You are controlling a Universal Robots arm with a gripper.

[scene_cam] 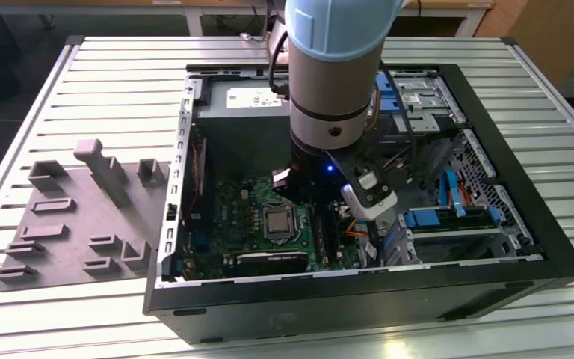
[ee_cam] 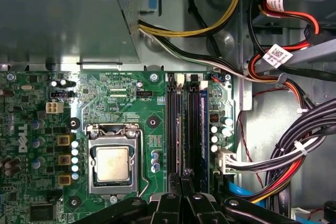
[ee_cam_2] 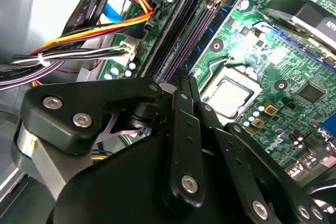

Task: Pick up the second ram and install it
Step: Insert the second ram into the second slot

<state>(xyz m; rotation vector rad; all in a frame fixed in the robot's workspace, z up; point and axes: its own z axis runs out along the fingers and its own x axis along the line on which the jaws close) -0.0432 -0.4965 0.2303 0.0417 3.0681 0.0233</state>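
First wrist view: second ram (ee_cam: 203,129), a long, narrow dark blue stick, stands seated in its motherboard (ee_cam: 121,98) slot; tool (ee_cam: 181,182) fingers clenched together just above the slots.

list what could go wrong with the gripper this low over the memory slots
The gripper hangs just over the memory slots, so a slightly off-line push could strain a slot or the motherboard. The cable bundle runs close beside those slots and might snag on it.
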